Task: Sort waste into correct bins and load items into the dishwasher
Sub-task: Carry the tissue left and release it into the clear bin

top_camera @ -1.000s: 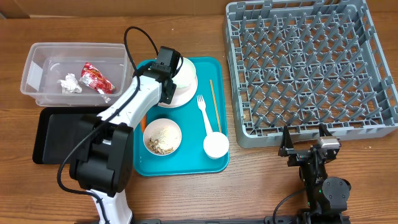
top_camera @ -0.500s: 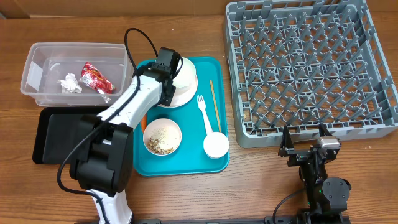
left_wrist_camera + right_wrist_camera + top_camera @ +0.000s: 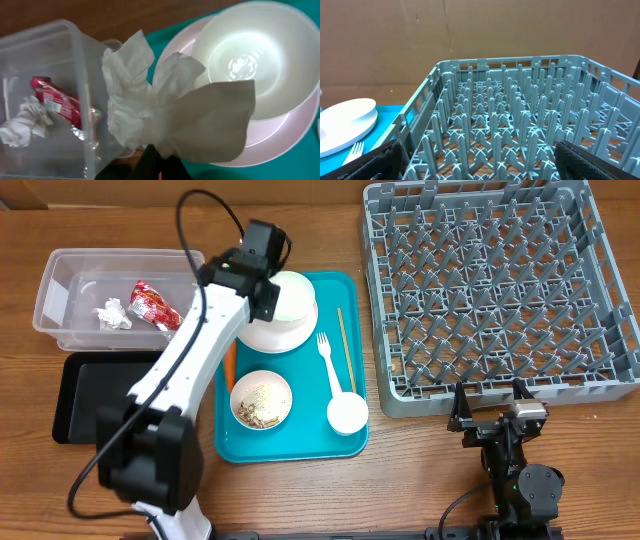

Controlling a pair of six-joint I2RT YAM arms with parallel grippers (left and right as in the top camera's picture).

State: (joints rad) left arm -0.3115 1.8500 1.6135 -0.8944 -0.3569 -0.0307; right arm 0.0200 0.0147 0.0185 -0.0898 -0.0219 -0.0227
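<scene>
Two hands: we are labelling both.
Left hand point(image 3: 152, 162): clenching a white napkin point(image 3: 170, 110), hanging over bowl point(image 3: 255, 60) and clear tub point(image 3: 50, 75).
Right hand point(image 3: 488, 412): sitting released beside grey rack point(image 3: 500, 280).

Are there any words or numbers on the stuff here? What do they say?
Red snack wrapper in the clear tub: it has some printing, but it is too blurred to read.
Nothing else shows any words, numbers or signs.

bowl point(image 3: 292, 292) on plate point(image 3: 268, 338), wrapper point(image 3: 152, 305) in tub point(image 3: 58, 268)
</scene>
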